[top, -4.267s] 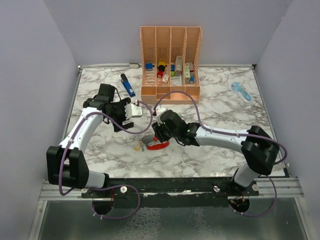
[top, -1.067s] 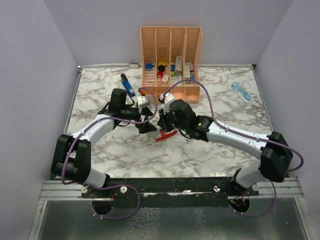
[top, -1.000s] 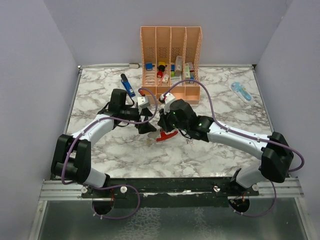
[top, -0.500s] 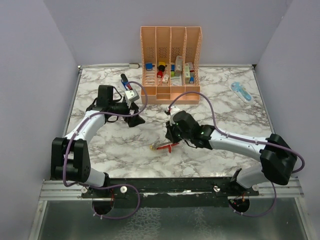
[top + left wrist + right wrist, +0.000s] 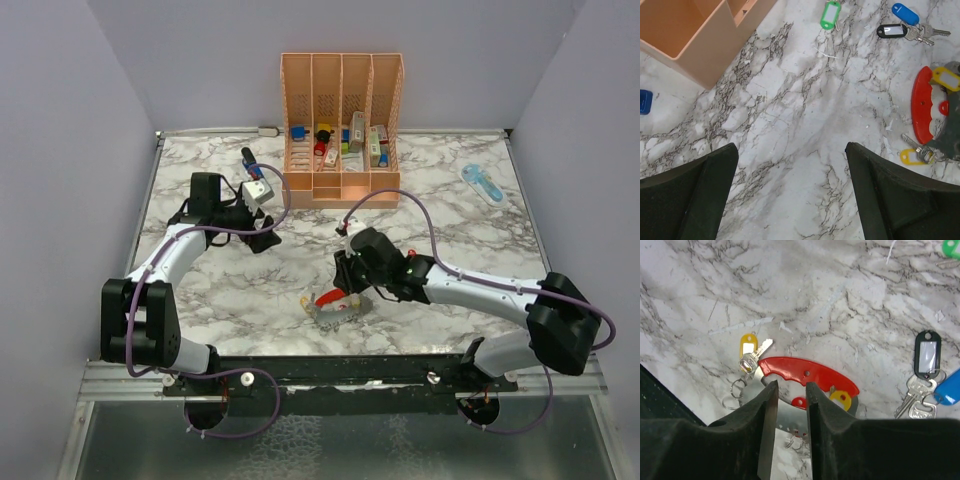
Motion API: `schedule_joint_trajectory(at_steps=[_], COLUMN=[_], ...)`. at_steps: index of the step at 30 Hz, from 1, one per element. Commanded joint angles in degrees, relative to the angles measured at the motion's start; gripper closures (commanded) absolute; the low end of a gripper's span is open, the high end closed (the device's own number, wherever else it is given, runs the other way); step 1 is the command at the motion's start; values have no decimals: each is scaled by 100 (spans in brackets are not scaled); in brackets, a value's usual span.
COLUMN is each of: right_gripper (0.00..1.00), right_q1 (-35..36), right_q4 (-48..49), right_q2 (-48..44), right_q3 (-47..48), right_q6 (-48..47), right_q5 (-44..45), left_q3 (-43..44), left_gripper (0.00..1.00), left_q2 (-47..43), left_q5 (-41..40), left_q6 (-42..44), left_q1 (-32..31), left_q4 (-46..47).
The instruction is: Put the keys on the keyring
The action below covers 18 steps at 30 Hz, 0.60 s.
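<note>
The keyring (image 5: 807, 374), a red curved clip on a grey body, lies flat on the marble near the front edge (image 5: 328, 299). A yellow-tagged key (image 5: 747, 346) lies at its left end, and small red and yellow tags sit against its grey part. My right gripper (image 5: 790, 390) hovers just over it, jaws a little apart, nothing between them. Loose keys with black (image 5: 926, 354), blue (image 5: 947, 390) and green (image 5: 830, 10) tags lie further off. My left gripper (image 5: 791, 150) stands wide open over bare marble, well left of the keyring (image 5: 921, 111).
The peach slotted organizer (image 5: 340, 100) stands at the back centre, its corner close to the left gripper (image 5: 690, 30). A long blue pen-like tool (image 5: 250, 160) lies behind the left arm. A pale blue object (image 5: 483, 183) lies at the back right.
The right arm carried the keyring down toward the front edge, set it on the marble and parted its jaws. The left arm drew back to the left.
</note>
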Motion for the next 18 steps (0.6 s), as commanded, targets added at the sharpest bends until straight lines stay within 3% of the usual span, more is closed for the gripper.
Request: schedule_joint_trajectory(at_steps=[1, 8, 18], right_gripper=[69, 71, 73], right_q1=[94, 396, 1596], right_q4=[-420, -519, -1414], right_q2=[-439, -814, 190], right_q3=[-199, -427, -85], right_q6=[311, 354, 833], right_q5=[-223, -669, -84], left_q3=[75, 51, 66], left_gripper=[8, 8, 8], left_q2=[-80, -75, -126], left_q5=[-104, 250, 343], left_q6=[-170, 45, 227], left_q1=[25, 17, 16], left_q4=[235, 4, -207])
